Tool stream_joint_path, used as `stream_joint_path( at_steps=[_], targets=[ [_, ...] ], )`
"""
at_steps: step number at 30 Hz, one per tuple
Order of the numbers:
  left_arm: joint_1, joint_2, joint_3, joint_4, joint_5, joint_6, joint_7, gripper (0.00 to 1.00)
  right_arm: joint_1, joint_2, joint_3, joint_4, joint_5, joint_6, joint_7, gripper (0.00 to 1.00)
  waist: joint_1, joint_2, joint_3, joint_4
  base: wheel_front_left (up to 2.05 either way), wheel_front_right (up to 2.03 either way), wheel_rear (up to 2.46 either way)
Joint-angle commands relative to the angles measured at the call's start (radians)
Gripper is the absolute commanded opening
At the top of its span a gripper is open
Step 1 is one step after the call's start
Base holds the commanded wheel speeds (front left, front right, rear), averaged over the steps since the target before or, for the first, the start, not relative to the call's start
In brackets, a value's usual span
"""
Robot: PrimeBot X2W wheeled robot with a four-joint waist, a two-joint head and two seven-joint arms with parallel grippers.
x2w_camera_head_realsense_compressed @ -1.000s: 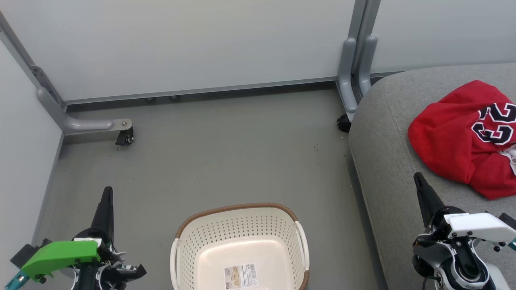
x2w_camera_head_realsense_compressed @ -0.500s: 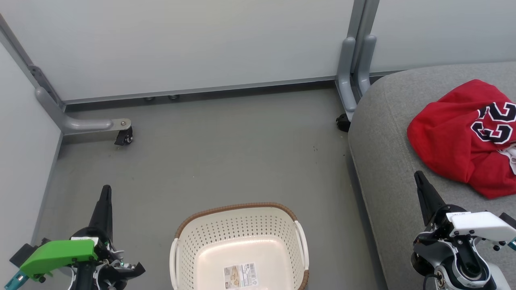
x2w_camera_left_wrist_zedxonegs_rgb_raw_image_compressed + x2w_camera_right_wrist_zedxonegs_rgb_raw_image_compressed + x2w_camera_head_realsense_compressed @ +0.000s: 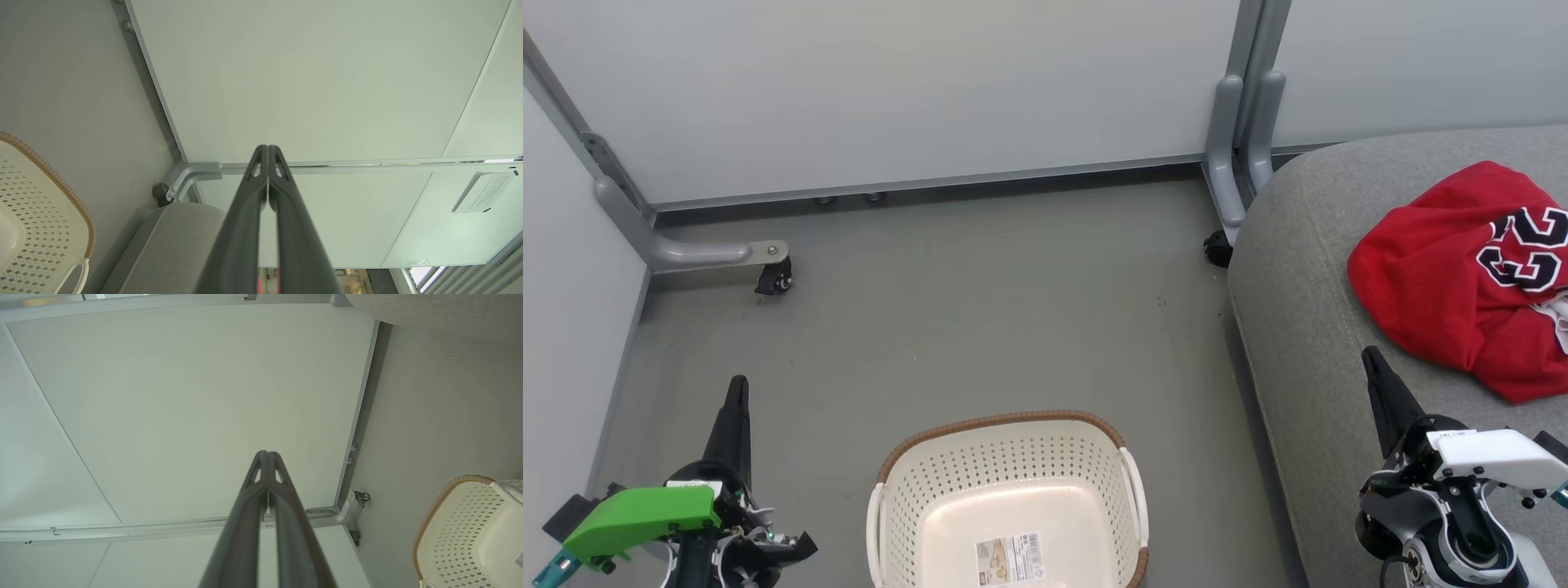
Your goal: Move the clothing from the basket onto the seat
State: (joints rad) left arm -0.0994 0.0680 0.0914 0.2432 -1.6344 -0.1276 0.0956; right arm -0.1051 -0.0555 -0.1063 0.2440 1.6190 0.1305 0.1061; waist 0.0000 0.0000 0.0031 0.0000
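The red clothing (image 3: 1454, 278), a crumpled heap showing black-and-white numbers, lies on the grey seat (image 3: 1307, 343) at the right. The cream basket (image 3: 1013, 490) with its brown woven rim stands on the floor at bottom centre, holding just a paper label (image 3: 1010, 559). My left gripper (image 3: 738, 385) hovers left of the basket, shut with nothing in it. My right gripper (image 3: 1369, 355) is shut too, over the seat's front part, just below the clothing. The wrist views show the left gripper (image 3: 267, 148) and the right gripper (image 3: 266, 453) with fingertips pressed together, and the basket (image 3: 36, 212) (image 3: 466, 531) beside them.
Pale partition panels (image 3: 890, 90) close off the back and left. Their grey feet with castors (image 3: 772, 279) (image 3: 1218, 249) stand on the grey floor (image 3: 980, 302). A seat corner (image 3: 175, 241) appears in the left wrist view.
The head view has shifted very slightly. Both grippers stay shut and nearly still, and the clothing and basket have not moved.
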Motion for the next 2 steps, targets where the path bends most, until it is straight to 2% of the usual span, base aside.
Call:
stream_joint_path(
  at_steps=[1, 2],
  targets=[
    [-0.015, -0.002, 0.003, 0.002, 0.006, -0.005, 0.004, 0.0, -0.005, -0.001, -0.002, 0.002, 0.0, 0.0, 0.005, 0.0, 0.0, 0.0, 0.0, 0.0, 0.0, 0.0, 0.0],
    [-0.015, -0.002, 0.003, 0.002, 0.005, -0.005, 0.005, 0.0, -0.005, -0.001, -0.002, 0.002, 0.0, 0.0, 0.005, 0.0, 0.0, 0.0, 0.0, 0.0, 0.0, 0.0, 0.0]
  ],
)
